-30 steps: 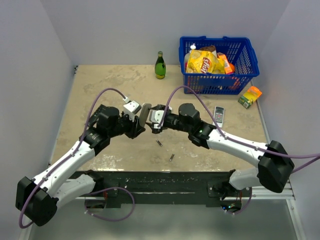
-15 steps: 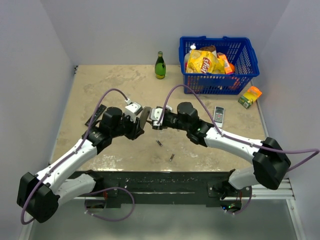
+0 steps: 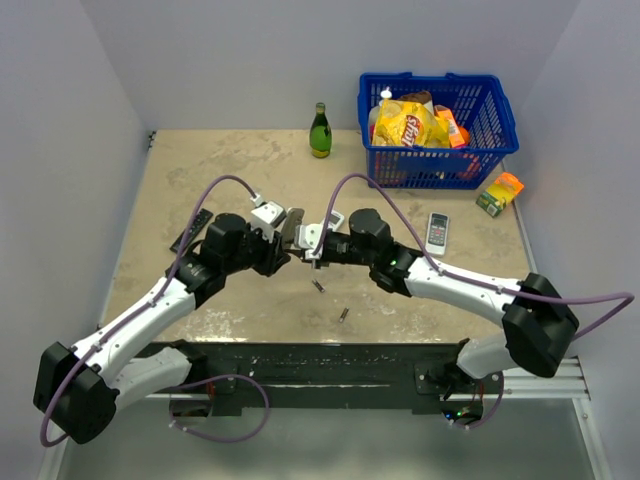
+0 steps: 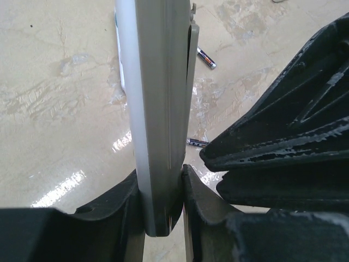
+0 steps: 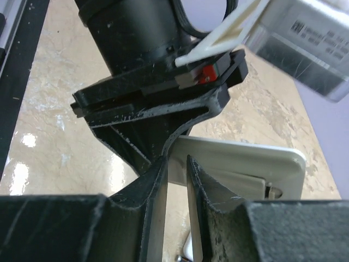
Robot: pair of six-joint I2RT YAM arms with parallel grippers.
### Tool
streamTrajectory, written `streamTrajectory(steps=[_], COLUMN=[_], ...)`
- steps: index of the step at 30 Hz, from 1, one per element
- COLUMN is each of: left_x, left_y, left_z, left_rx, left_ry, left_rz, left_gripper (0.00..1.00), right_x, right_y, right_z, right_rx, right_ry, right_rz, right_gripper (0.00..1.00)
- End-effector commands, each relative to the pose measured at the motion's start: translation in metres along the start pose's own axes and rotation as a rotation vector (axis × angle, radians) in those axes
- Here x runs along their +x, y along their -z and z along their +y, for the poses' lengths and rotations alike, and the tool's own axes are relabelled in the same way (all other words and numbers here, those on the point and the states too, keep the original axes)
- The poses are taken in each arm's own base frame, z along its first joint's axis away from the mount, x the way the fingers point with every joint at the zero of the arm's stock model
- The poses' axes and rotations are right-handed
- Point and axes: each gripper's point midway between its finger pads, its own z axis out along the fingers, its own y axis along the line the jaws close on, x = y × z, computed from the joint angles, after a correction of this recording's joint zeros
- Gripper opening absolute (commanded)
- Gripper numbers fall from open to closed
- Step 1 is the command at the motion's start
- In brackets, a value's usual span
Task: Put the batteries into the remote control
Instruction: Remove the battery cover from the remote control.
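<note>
Two batteries (image 3: pixel 318 286) on table (image 3: pixel 200 170), remote control (image 4: pixel 158 109) clamped, Lay's bag (image 3: pixel 408 125)

The left arm (image 3: pixel 150 310) and right arm (image 3: pixel 460 285) stretch inward from their bases, elbows bent, so that their wrists meet nearly nose to nose. The left gripper (image 4: pixel 161 188) is clamped across the flat of a remote control (image 4: pixel 158 109), while the right gripper (image 5: pixel 175 185), just beside it, shows only a narrow gap between its jaws.
</note>
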Motion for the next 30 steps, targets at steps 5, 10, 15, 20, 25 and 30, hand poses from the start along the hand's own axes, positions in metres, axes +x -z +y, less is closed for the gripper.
streamTrajectory(steps=[5,10,15,20,25,30], left_x=[-0.037,-0.037,-0.038,-0.043,-0.046,-0.046], left_y=[0.003,0.003,0.003,0.007,0.010,0.010], left_z=[0.004,0.008,0.000,-0.008,-0.016,-0.017], left_rx=[-0.039,-0.049,-0.004,0.039,0.080,0.086], left_ry=[0.003,0.011,-0.001,-0.016,-0.029,-0.030], left_rz=[-0.114,-0.109,-0.113,-0.144,-0.161,-0.159], left_gripper=[0.00,0.00,0.00,0.00,0.00,0.00], right_x=[-0.020,-0.047,-0.035,-0.032,-0.029,-0.033], right_y=[0.014,0.039,0.047,0.039,0.034,0.034], right_z=[-0.004,-0.024,-0.042,-0.046,-0.050,-0.058], right_rx=[0.032,0.142,0.223,0.218,0.221,0.259], right_ry=[0.002,0.051,0.069,0.073,0.077,0.079], right_rz=[-0.039,-0.056,0.006,0.014,0.020,0.013], right_gripper=[0.33,0.45,0.56,0.64,0.65,0.68])
